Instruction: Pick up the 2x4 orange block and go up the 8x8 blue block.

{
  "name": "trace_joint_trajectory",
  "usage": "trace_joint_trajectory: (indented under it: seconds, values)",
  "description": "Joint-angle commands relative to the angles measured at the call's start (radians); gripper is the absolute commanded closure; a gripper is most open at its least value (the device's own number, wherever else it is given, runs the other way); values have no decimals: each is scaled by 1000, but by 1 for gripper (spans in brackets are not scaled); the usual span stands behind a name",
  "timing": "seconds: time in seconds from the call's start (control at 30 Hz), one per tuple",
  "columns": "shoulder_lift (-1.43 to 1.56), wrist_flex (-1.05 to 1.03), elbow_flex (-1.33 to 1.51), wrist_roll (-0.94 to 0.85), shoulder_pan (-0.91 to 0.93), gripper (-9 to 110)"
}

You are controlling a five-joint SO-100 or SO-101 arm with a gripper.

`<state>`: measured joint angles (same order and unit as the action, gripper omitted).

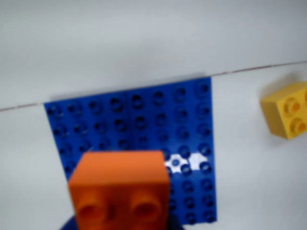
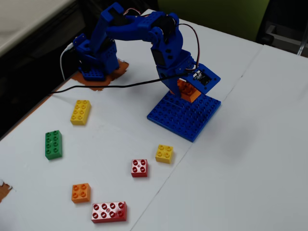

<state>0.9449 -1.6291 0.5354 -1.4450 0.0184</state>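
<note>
My gripper [image 2: 186, 88] is shut on the 2x4 orange block [image 2: 188, 92] and holds it over the far edge of the 8x8 blue block [image 2: 185, 118]. The block does not touch the plate. In the wrist view the 2x4 orange block [image 1: 120, 179] fills the bottom centre, end-on and blurred, and hides most of my gripper [image 1: 120, 213]. The 8x8 blue block [image 1: 139, 120] lies flat right behind it on the white table.
Loose bricks lie left and in front of the plate: a yellow oblong [image 2: 80, 111], green oblong [image 2: 53, 144], yellow square [image 2: 164, 153] (also in the wrist view [image 1: 287, 109]), red square [image 2: 139, 168], small orange square [image 2: 81, 192], red oblong [image 2: 109, 211]. A black cable [image 2: 110, 86] trails from the gripper's camera.
</note>
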Motion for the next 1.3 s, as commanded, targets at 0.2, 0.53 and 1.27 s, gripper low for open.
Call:
trace_joint_trajectory:
  seconds: [0.2, 0.53, 1.27]
  values:
    - [21, 12, -52, -40, -11, 102]
    - [25, 0, -52, -77, -11, 102]
    - [12, 12, -52, -80, -15, 102]
